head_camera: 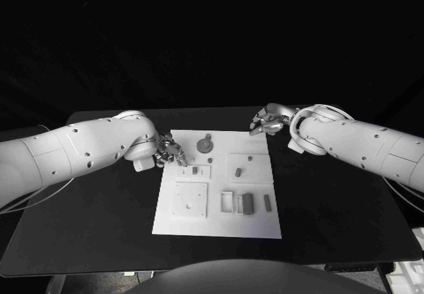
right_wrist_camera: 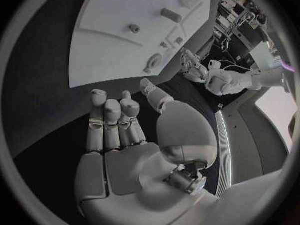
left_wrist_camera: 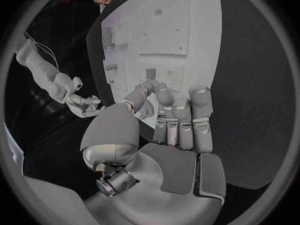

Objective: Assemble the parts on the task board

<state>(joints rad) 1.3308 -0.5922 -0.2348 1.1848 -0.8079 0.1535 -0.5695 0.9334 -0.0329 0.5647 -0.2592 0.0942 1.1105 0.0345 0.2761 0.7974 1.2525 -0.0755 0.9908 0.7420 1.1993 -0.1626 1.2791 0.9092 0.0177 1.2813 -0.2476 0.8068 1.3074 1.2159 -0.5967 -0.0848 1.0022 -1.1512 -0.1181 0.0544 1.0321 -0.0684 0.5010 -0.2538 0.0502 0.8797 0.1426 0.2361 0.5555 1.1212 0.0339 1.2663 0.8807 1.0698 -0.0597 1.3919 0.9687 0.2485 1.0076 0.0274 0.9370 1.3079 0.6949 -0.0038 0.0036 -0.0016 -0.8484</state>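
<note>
The white task board lies in the middle of the black table. On its far part sit a round grey part, a small peg and a short piece. Grey blocks lie side by side nearer me. My left hand hovers at the board's left edge beside the short piece, fingers side by side, thumb arched toward them, nothing in it. My right hand is at the board's far right corner, off the board, fingers apart from the thumb and empty.
A square plate with a small hole lies on the board's near left. Bare black table runs on both sides of the board and in front of it.
</note>
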